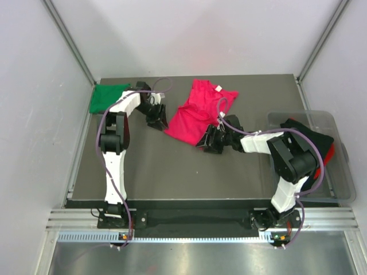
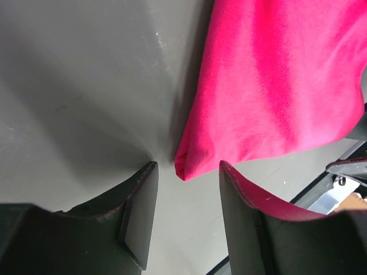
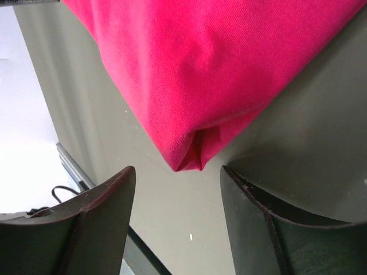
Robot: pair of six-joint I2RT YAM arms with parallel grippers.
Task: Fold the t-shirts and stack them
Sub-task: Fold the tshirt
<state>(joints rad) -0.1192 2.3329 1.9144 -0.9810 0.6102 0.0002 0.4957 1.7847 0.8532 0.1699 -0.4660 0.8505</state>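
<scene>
Left fingers (image 2: 140,217) and right fingers (image 3: 112,223) gape empty at lower corners of the pink t-shirt (image 1: 198,112). A shallow pinch could slip off.

A clear plastic bin (image 1: 343,177) sits at three o'clock on the dark grey table (image 1: 172,166), with white walls (image 1: 34,114) around.
</scene>
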